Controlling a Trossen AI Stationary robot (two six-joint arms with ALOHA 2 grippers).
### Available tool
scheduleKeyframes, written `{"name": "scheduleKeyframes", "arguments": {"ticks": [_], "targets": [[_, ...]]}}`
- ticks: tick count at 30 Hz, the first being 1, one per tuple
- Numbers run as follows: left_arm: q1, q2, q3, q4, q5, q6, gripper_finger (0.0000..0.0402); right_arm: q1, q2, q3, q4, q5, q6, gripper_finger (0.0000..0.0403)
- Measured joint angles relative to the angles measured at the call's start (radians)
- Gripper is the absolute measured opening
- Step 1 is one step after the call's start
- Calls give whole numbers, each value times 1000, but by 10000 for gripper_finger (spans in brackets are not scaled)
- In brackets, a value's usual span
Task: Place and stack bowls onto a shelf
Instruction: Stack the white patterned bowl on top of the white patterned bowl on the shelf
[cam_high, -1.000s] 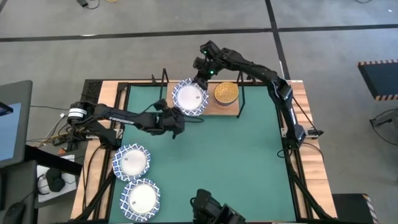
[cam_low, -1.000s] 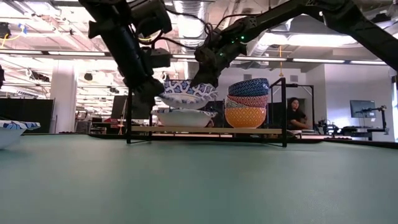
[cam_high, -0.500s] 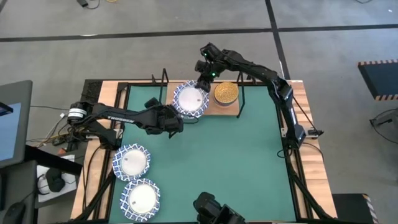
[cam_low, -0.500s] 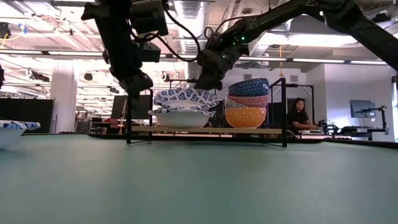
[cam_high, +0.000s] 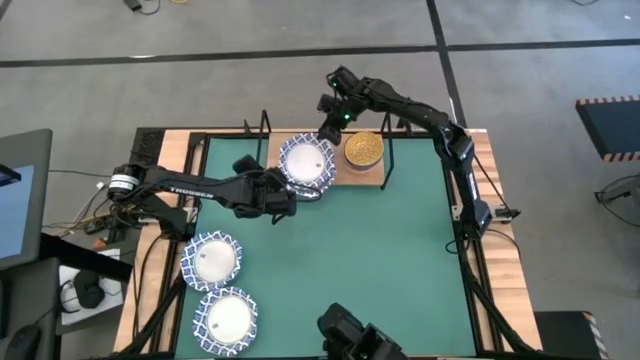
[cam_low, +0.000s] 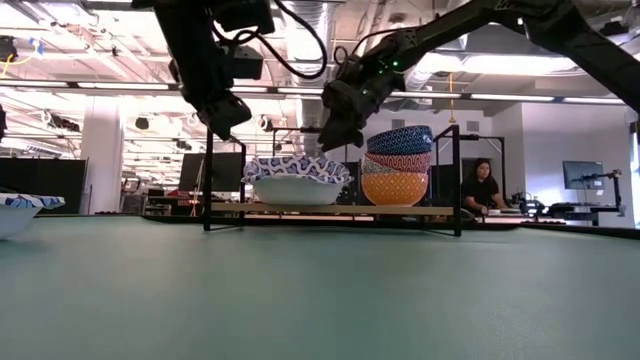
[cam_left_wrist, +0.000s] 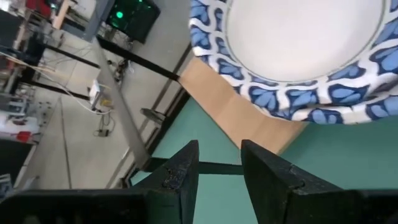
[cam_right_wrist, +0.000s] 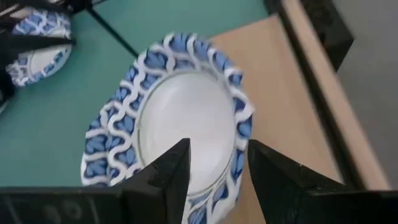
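On the light-wood shelf (cam_high: 338, 177) a large white bowl with a blue lattice rim (cam_high: 305, 163) sits nested in another large bowl (cam_low: 295, 192). A stack of smaller coloured bowls (cam_low: 399, 166) stands beside them on the board. My left gripper (cam_high: 288, 193) hovers open just off the bowl's near-left rim (cam_left_wrist: 292, 99), above it in the low view (cam_low: 224, 120). My right gripper (cam_high: 327, 131) is open above the bowl's far-right rim (cam_right_wrist: 239, 118). Two more lattice-rim bowls (cam_high: 211, 260) (cam_high: 228, 318) rest on the mat at the near left.
Black wire end supports (cam_high: 264, 135) (cam_high: 386, 160) stand at both ends of the shelf. The green mat (cam_high: 360, 260) stretches in front of it. A person sits in the room beyond the table (cam_low: 475, 180).
Both grippers have opened and let go of the lattice-rim bowl. It was held tilted above the lower bowl; now it sits level, nested in it on the shelf. My left gripper has risen and drawn back from the rim; my right gripper has come down slightly.
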Motion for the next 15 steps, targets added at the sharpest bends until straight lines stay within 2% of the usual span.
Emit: {"name": "scheduleKeyframes", "arguments": {"ticks": [3,9,15], "targets": [[-4,0,16,-42,-28,-22,110,1,2,0,-51,-16,-27,186],[-4,0,25,-63,-47,-34,110,14,2,0,-5,-58,-19,183],[-3,0,25,-75,-77,-68,110,140,21,0,59,173,-86,161]]}}
